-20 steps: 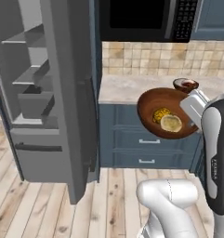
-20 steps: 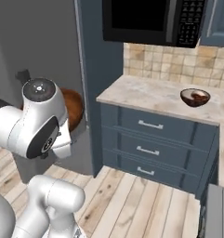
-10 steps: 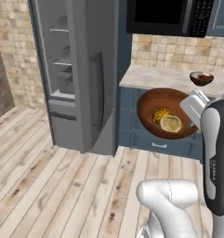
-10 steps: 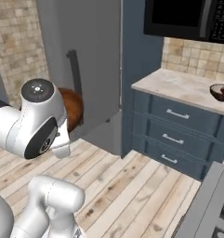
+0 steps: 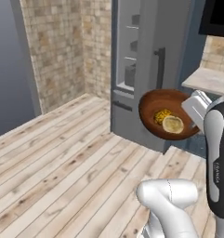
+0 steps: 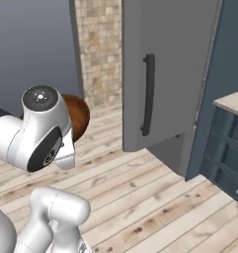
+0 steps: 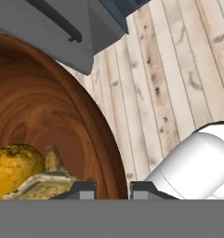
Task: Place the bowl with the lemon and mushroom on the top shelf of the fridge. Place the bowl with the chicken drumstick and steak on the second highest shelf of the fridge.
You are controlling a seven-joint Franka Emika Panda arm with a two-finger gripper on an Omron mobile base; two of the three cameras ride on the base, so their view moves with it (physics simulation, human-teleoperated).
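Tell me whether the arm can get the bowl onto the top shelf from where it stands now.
Probably not yet. The gripper is shut on the bowl rim, but the open fridge door stands between the arm and the shelves, its outer face in view. The base likely has to come round.

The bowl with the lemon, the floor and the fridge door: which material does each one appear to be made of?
The bowl with the lemon and mushroom looks like polished reddish-brown wood: curved grain lines and a soft sheen show inside it. The floor looks like pale wooden planks with knots and seams, matte. The fridge door looks like smooth grey metal or painted steel, plain and satin, and its handle is darker; the exact material cannot be told.
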